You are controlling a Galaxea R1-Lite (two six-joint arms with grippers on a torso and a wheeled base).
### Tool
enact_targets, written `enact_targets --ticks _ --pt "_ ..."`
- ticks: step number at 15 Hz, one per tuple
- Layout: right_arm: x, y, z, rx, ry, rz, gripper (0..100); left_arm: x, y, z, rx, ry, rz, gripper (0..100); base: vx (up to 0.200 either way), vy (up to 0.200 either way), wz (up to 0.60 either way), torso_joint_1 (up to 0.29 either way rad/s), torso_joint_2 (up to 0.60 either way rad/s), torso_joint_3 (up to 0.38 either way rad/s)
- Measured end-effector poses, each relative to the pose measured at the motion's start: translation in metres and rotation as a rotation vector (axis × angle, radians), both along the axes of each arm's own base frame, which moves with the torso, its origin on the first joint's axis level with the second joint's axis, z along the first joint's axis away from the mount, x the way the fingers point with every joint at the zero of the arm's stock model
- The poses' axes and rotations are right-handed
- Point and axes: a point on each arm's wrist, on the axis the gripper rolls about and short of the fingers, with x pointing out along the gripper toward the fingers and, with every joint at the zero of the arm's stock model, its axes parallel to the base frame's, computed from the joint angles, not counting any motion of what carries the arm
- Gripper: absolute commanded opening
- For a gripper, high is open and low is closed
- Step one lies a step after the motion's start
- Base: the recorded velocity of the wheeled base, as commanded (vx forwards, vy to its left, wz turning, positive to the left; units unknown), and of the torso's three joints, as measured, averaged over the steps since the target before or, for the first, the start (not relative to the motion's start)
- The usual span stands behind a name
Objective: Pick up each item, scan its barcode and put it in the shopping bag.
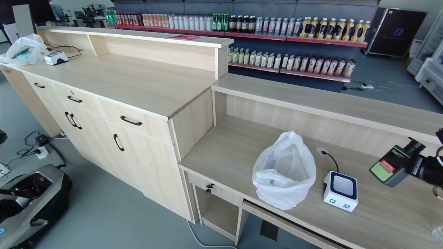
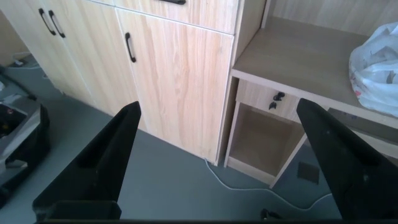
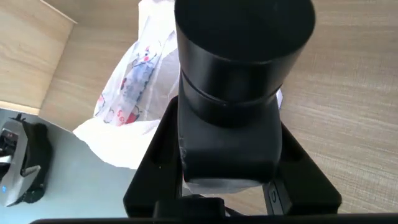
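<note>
At the frame's right edge the right gripper (image 1: 423,166) clamps a dark green-labelled bottle (image 1: 392,167) above the counter (image 1: 384,218), right of the scanner (image 1: 341,190) and white shopping bag (image 1: 283,171); the left gripper (image 2: 217,155) hangs spread wide, empty.

We're in a shop, right at the checkout. Long shelves (image 1: 287,38) on the back wall carry rows of bottled drinks (image 1: 332,29). Up front, the pale wooden bench (image 1: 228,148) has a barcode scanner (image 1: 341,190) wired in, just beside a white plastic shopping bag (image 1: 284,171). A second scanner (image 1: 56,58) sits on the taller bench (image 1: 131,79).
</note>
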Motion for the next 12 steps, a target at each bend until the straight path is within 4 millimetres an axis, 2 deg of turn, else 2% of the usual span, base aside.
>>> enact_targets --ticks 2,4,12 --pt "0.002 -0.001 -0.010 0.005 0.019 0.002 0 0.000 0.000 0.000 0.000 0.000 0.000 100 0.000 0.000 0.00 0.000 0.00 0.000" --pt "0.008 -0.004 -0.011 -0.013 -0.055 0.033 0 0.000 0.000 0.000 0.000 0.000 -0.001 100 0.000 0.000 0.00 0.000 0.00 0.000" --pt "0.023 -0.014 -0.048 -0.014 -0.049 0.080 0 0.000 0.000 0.000 0.000 0.000 0.000 100 0.000 0.000 0.00 0.000 0.00 0.000"
